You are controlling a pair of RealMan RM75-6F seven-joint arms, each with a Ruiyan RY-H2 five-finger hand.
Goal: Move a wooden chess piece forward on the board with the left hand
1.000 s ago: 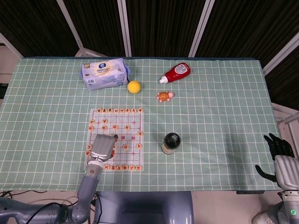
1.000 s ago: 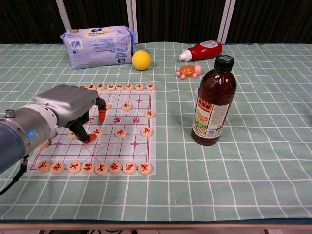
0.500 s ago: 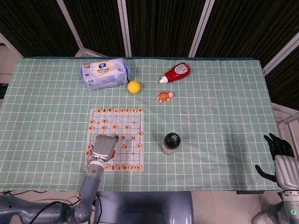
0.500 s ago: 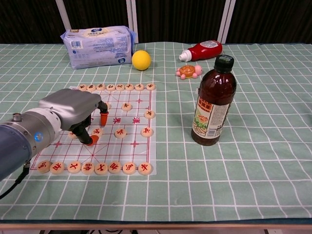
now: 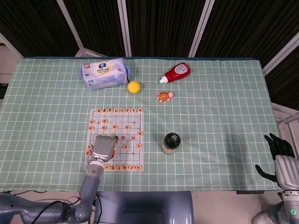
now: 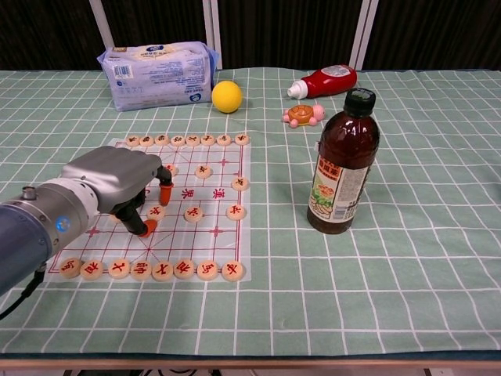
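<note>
Over the board [image 6: 246,205] the left hand [image 6: 117,178] hangs curled — holding anything, unclear — wooden pieces [image 6: 193,213] crowding just beside, bottle [image 6: 343,162] well apart.

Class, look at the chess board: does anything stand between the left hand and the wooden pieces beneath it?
Nothing visible does. The left hand is already over the chess board, one fingertip down among the wooden pieces.

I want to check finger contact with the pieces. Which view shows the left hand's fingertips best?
The chest view: the left hand appears side-on, its orange fingertips down at the chess board. The head view shows only the hand's back, which hides the fingertips.
</note>
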